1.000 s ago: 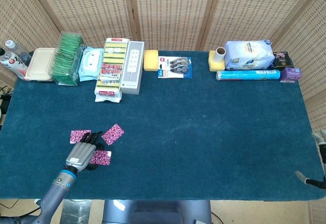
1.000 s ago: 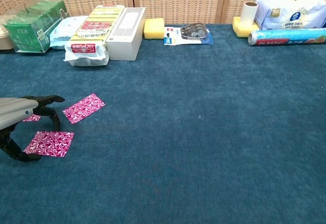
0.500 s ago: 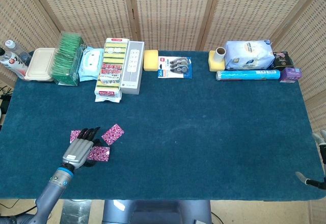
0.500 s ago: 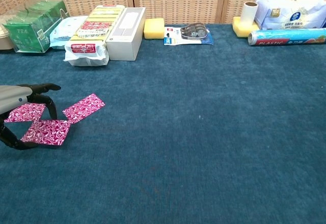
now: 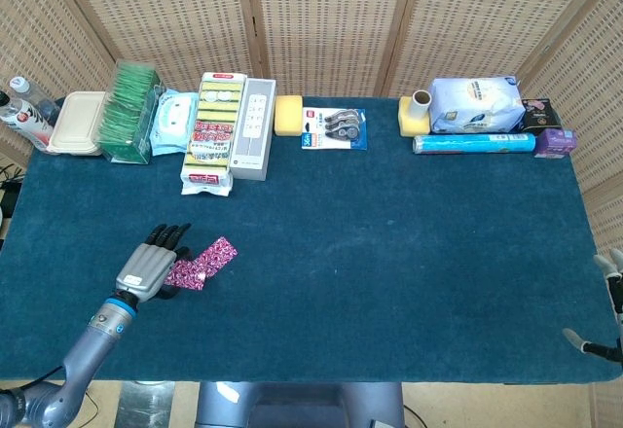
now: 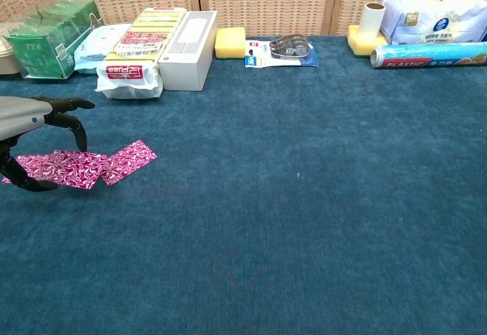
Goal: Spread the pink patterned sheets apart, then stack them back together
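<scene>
Since the earlier frames the left hand has travelled away from the near table edge, and the pink sheet it carries has gone with it, so that this sheet now overlaps the near-left corner of the second pink sheet, where before the two lay apart. The third sheet seen earlier cannot be picked out now; whether it lies under the carried one cannot be told.

The left hand pinches the carried sheet between thumb and fingertips, with the remaining fingers arched above it. In the head view the hand covers little of that sheet. The second sheet lies flat on the dark blue tablecloth, near the left front of the table.

The right hand shows only as a sliver at the right edge of the head view; its state cannot be told.

Nothing stands close to the sheets. Well apart from them, along the far edge, stand a green tea box, a wet-wipe pack, a sponge multipack, a grey power strip box, a yellow sponge, a tape pack, a plastic-wrap roll box and a white tissue bag. A wicker screen closes the back.
</scene>
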Robot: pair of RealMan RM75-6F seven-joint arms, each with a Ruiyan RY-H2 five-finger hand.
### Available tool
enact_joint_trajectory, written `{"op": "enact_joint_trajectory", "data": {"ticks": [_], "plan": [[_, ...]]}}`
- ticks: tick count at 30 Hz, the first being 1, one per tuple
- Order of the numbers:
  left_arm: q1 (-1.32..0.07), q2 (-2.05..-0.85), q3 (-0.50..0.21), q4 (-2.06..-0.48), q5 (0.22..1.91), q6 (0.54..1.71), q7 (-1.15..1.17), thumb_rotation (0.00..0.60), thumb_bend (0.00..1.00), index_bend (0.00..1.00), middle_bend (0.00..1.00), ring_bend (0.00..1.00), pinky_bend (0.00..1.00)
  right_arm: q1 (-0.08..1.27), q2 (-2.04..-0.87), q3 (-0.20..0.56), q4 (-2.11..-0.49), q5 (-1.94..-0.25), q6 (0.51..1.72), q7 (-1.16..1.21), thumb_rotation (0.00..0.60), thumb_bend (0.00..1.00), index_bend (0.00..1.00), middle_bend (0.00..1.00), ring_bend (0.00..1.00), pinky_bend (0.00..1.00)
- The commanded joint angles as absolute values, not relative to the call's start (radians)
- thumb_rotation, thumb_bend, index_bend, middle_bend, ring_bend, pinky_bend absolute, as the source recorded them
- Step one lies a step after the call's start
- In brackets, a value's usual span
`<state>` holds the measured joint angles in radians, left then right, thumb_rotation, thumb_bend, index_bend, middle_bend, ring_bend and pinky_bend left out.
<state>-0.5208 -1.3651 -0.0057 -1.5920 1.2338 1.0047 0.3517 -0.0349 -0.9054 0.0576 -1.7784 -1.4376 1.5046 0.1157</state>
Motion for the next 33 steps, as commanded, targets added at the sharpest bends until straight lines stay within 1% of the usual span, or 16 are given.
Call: {"op": "enact_joint_trajectory", "data": {"ticks": [1, 4, 10, 12, 14, 16, 18, 21, 26, 28, 29, 33], "plan": [[-0.538, -1.363, 0.0, -1.557, 1.281, 0.979, 0.303, 0.6, 0.22, 0.37, 0.0, 0.0, 0.02, -0.035, -0.907, 0.057, -1.779, -1.44, 1.504, 0.115, 0.6, 0.0, 0.07, 0.0, 0.0, 0.0], [-0.546, -1.365, 0.006, -1.51, 1.329, 0.966, 0.233, 0.6, 0.22, 0.37, 0.0, 0.0, 0.02, -0.034, -0.907, 0.058, -1.781, -1.436, 1.503, 0.112, 0.6, 0.0, 0.07, 0.0, 0.0, 0.0], [-0.553, -1.38, 0.005, -1.454, 1.382, 0.979, 0.184, 0.6, 0.22, 0.37, 0.0, 0.0, 0.02, -0.033, -0.909, 0.057, -1.782, -1.436, 1.5, 0.106, 0.6, 0.0, 0.07, 0.0, 0.0, 0.0], [-0.567, -1.399, 0.019, -1.395, 1.486, 1.021, 0.155, 0.6, 0.22, 0.37, 0.0, 0.0, 0.02, -0.033, -0.908, 0.056, -1.782, -1.436, 1.501, 0.105, 0.6, 0.0, 0.07, 0.0, 0.0, 0.0], [-0.575, -1.42, 0.047, -1.294, 1.604, 1.085, 0.078, 0.6, 0.21, 0.38, 0.0, 0.0, 0.02, -0.034, -0.908, 0.058, -1.783, -1.433, 1.504, 0.107, 0.6, 0.0, 0.07, 0.0, 0.0, 0.0], [-0.577, -1.433, 0.063, -1.226, 1.661, 1.129, 0.023, 0.6, 0.21, 0.38, 0.0, 0.0, 0.02, -0.034, -0.907, 0.059, -1.783, -1.431, 1.503, 0.107, 0.6, 0.0, 0.07, 0.0, 0.0, 0.0], [-0.574, -1.438, 0.071, -1.188, 1.675, 1.147, -0.009, 0.6, 0.21, 0.38, 0.0, 0.0, 0.02, -0.033, -0.907, 0.059, -1.784, -1.43, 1.502, 0.108, 0.6, 0.0, 0.07, 0.0, 0.0, 0.0], [-0.566, -1.428, 0.065, -1.196, 1.636, 1.12, -0.015, 0.6, 0.21, 0.38, 0.0, 0.0, 0.02, -0.033, -0.906, 0.058, -1.785, -1.433, 1.501, 0.108, 0.6, 0.0, 0.07, 0.0, 0.0, 0.0], [-0.558, -1.394, 0.037, -1.287, 1.519, 1.035, -0.024, 0.6, 0.23, 0.39, 0.0, 0.0, 0.02, -0.033, -0.907, 0.054, -1.786, -1.438, 1.5, 0.104, 0.6, 0.0, 0.07, 0.0, 0.0, 0.0], [-0.55, -1.379, 0.012, -1.348, 1.437, 0.999, -0.013, 0.6, 0.24, 0.42, 0.0, 0.0, 0.02, -0.032, -0.907, 0.054, -1.788, -1.438, 1.499, 0.1, 0.6, 0.0, 0.07, 0.0, 0.0, 0.0], [-0.544, -1.373, -0.018, -1.431, 1.353, 0.97, -0.015, 0.6, 0.24, 0.43, 0.0, 0.0, 0.02, -0.031, -0.909, 0.052, -1.79, -1.44, 1.496, 0.097, 0.6, 0.0, 0.07, 0.0, 0.0, 0.0], [-0.549, -1.356, -0.049, -1.54, 1.22, 0.947, 0.117, 0.6, 0.24, 0.44, 0.0, 0.0, 0.02, -0.03, -0.909, 0.052, -1.79, -1.439, 1.493, 0.095, 0.6, 0.0, 0.07, 0.0, 0.0, 0.0]]}}
